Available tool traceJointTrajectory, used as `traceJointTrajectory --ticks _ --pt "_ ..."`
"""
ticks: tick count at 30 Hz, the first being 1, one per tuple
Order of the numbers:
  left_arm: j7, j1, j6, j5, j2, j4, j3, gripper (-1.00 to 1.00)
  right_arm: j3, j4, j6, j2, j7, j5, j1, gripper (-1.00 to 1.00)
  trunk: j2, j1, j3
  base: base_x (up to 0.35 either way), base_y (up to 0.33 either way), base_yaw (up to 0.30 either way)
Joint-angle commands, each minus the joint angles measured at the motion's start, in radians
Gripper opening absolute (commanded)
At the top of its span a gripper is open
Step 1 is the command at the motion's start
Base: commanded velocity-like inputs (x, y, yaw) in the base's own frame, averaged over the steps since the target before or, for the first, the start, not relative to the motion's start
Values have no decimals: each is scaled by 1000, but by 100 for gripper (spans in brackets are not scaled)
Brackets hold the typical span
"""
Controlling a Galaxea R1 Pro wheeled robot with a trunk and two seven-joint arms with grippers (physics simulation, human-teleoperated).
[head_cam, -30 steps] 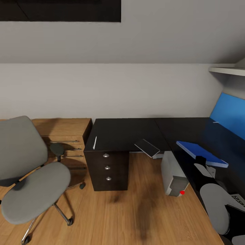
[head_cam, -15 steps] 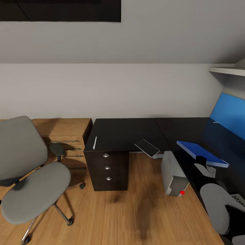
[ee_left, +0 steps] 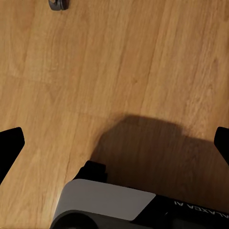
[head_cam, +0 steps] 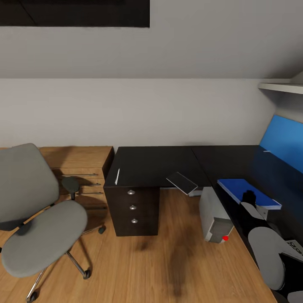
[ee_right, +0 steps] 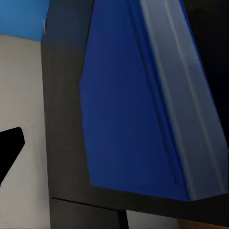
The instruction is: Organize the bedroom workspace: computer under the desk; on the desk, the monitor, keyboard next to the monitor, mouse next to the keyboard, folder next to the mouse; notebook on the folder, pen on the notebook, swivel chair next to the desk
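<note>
The blue folder [head_cam: 242,188] [ee_right: 129,105] lies flat on the black desk [head_cam: 151,166], on its right wing. My right gripper [head_cam: 248,197] hovers at the folder's near end, open, with one black fingertip [ee_right: 9,145] off to the side of the folder. The grey notebook [head_cam: 182,182] overhangs the desk's front edge. A thin white pen [head_cam: 117,176] rests on the desk above the drawers. The computer [head_cam: 214,214] stands on the floor under the desk. At the left is the swivel chair [head_cam: 42,235], apart from the desk. My left gripper [ee_left: 114,148] is open over bare floor. Monitor, keyboard and mouse are out of view.
A light wooden drawer unit [head_cam: 80,168] stands between the chair and the desk. A blue wall panel [head_cam: 284,141] and a white shelf [head_cam: 280,87] are at the right. Wooden floor [head_cam: 168,261] lies in front of the desk. A chair castor [ee_left: 57,4] shows near my left gripper.
The folder's near end has settled lower and it now lies flat on the desk. My right gripper has shifted slightly. The chair, notebook and pen have not moved.
</note>
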Motion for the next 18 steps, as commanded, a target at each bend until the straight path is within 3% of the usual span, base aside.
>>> traceJointTrajectory --ticks 1,12,18 --pt "8 -1 -3 10 1 0 -8 100 1 -1 -3 0 -2 -6 -1 100 -1 0 -1 0 0 0" --pt "7 -1 -3 10 1 0 -7 100 2 -1 -4 3 -2 -4 -1 100 -1 0 -1 -1 0 0" --pt "7 -1 -2 10 1 0 -8 100 2 -1 -7 7 -2 -5 -1 100 -1 0 -1 -107 0 0"
